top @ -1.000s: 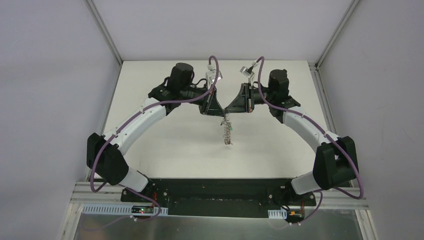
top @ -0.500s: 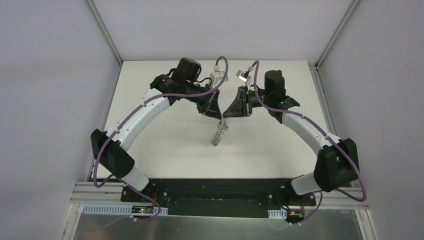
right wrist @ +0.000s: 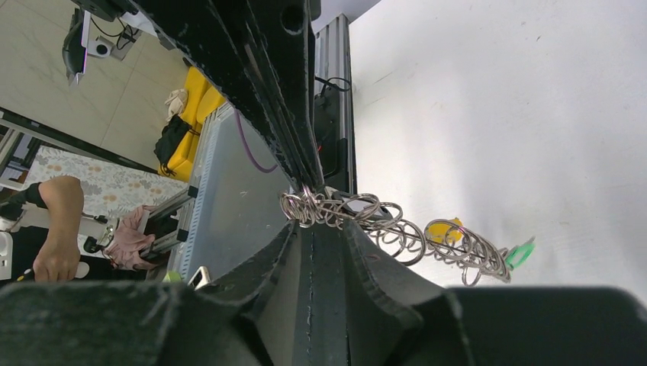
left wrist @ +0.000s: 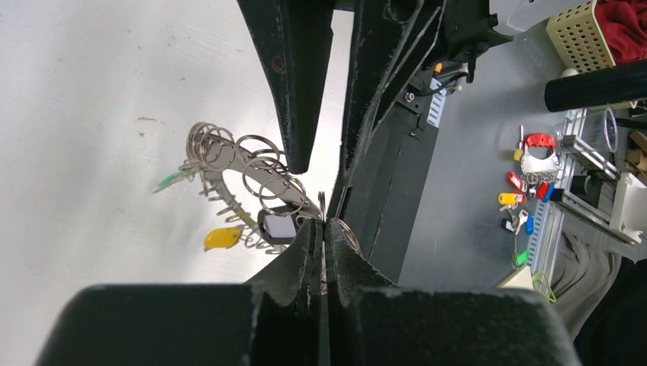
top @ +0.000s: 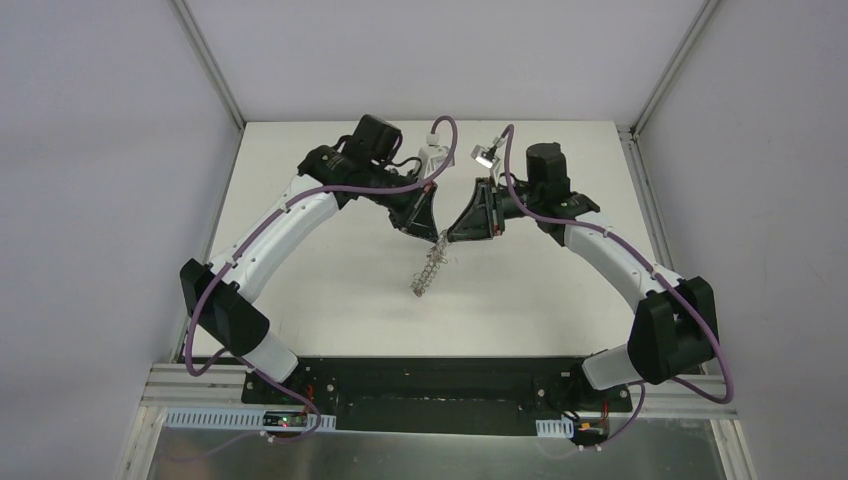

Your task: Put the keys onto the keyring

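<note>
Grey keyring (top: 428, 268) is the nearest thing of the job. It hangs as a long, floppy strip. Its loose end points near and a bit left. Its top end goes up and far, to where the two grippers meet over the middle of the table (top: 330, 270). The loose end does not touch the table.

Three keys look to hang on it. The green key (left wrist: 171, 180) is out by the loose end, the yellow key (left wrist: 221, 238) is in the middle, and the black key (left wrist: 279, 226) is closest to the fingers.

Next comes the left gripper (left wrist: 323, 230). It is squeezed tight on the top end, and one small wire ring pokes out of its tips. So the keyring lies below this hand and nearer than it.

The right gripper (right wrist: 320, 227) comes in from the right, tip to tip with the left one. Its jaws stand a little apart. The small ring seems to sit in the gap, and I think these jaws grip nothing. Both hands are just as close to the top end, so the next move turns on that one ring between them.
</note>
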Tool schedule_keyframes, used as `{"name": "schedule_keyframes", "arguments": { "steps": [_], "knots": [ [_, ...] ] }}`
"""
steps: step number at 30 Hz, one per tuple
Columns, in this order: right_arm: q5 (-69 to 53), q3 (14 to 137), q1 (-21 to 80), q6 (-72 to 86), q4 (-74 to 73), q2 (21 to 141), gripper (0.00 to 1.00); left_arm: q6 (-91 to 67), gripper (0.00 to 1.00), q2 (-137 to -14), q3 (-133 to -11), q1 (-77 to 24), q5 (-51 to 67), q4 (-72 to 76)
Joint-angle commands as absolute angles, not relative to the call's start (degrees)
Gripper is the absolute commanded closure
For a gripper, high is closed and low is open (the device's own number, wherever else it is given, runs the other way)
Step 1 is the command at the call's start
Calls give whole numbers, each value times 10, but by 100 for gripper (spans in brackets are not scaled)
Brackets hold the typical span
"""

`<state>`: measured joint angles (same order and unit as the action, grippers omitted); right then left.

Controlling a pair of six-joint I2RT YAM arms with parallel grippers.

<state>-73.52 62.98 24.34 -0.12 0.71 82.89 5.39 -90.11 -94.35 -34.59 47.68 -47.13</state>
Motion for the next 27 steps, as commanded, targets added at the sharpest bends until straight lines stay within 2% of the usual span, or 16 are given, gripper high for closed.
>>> {"name": "schedule_keyframes", "arguments": {
  "steps": [1, 5, 12, 17, 27],
  "knots": [
    [-747, 662, 252, -21, 9, 813, 69, 68, 100, -904, -968, -355, 502, -476],
    [-748, 665, 258, -23, 7, 816, 62, 62, 100, -906, -968, -358, 520, -470],
    [-751, 665, 265, -28, 3, 817, 62, 52, 100, -909, -964, -361, 528, -460],
    [-752, 664, 267, -34, 3, 818, 72, 47, 100, -910, -963, -360, 529, -457],
    [-758, 664, 274, -51, -27, 817, 82, 41, 100, -911, -967, -360, 523, -451]
  ]
}}
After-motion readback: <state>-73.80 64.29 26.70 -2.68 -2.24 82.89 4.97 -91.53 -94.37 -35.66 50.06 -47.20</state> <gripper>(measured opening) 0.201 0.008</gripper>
